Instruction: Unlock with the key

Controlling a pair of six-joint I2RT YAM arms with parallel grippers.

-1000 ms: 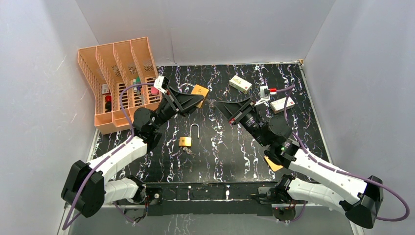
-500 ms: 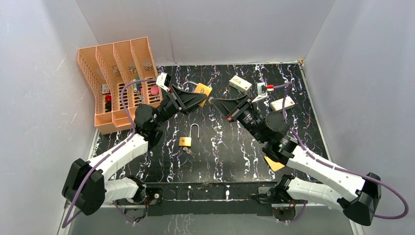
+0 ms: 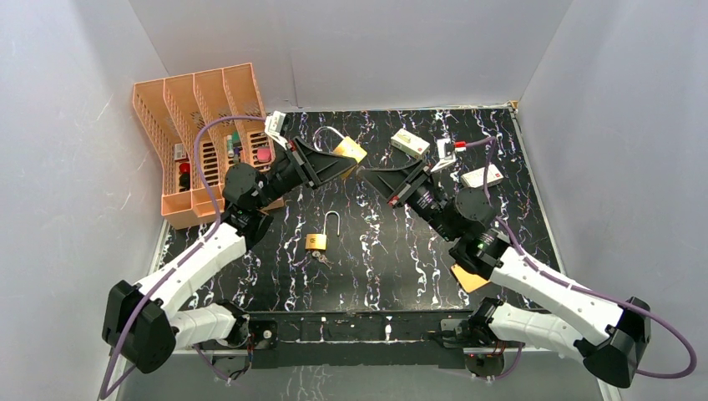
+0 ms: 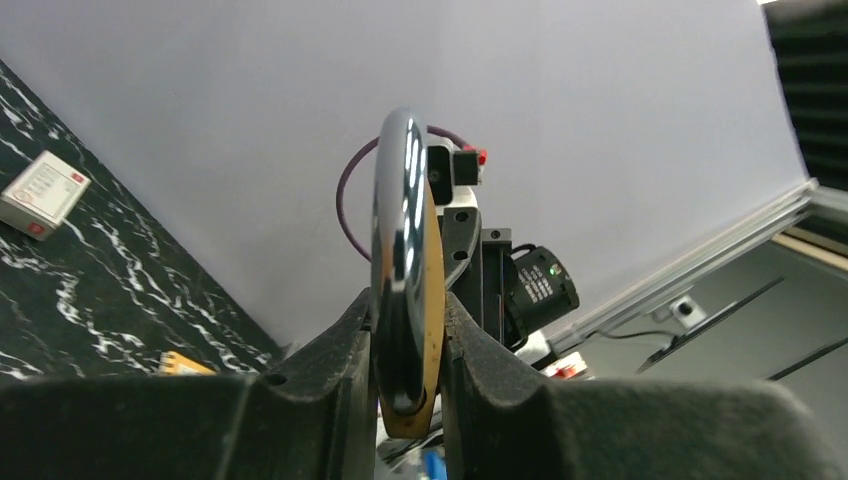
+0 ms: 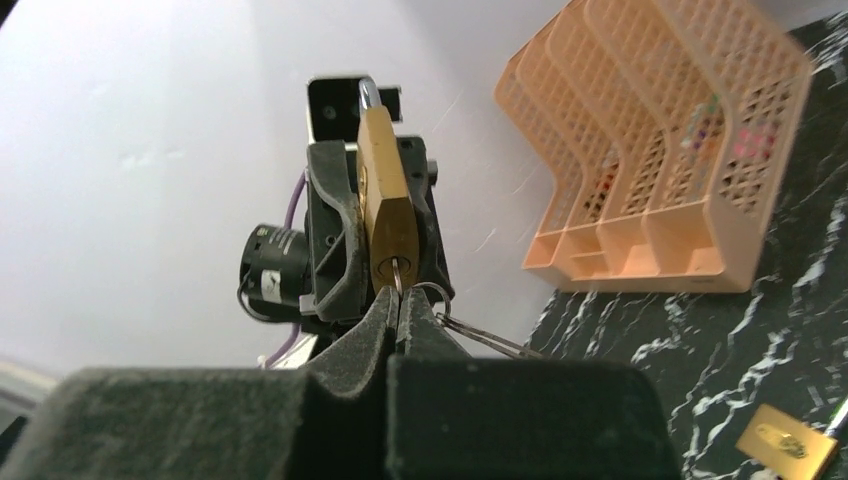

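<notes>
The left end effector (image 3: 345, 161) is raised over the far middle of the table (image 3: 392, 259), its padded black fingers (image 4: 340, 350) partly closed and clamped on the flat sides of a padlock (image 3: 350, 149). The padlock has a blocky, smooth brass body and a curved, polished steel shackle (image 4: 396, 240) that mirrors the lights in the left wrist view, where it is seen edge on. In the right wrist view the keyhole end faces the camera.

The right end effector (image 3: 368, 174) meets it from the right, tip to tip. Its jaws are pressed fully together on the key (image 5: 398, 273), a tiny silver metal piece whose blade sits in the keyhole at the bottom of the brass body. A thin wire ring (image 5: 470, 331) hangs from the key to the right of the fingers.

The table is black with white marble-like veins. Near its middle, well apart from both arms, a second padlock (image 3: 316, 241) lies flat, also brass, its thin shackle swung open and pointing far. A peach plastic rack (image 3: 196, 134) with a mesh of square holes and four slanted compartments stands at the far left corner, with small items in it. Two small white boxes (image 3: 410, 142) lie toward the far right.
</notes>
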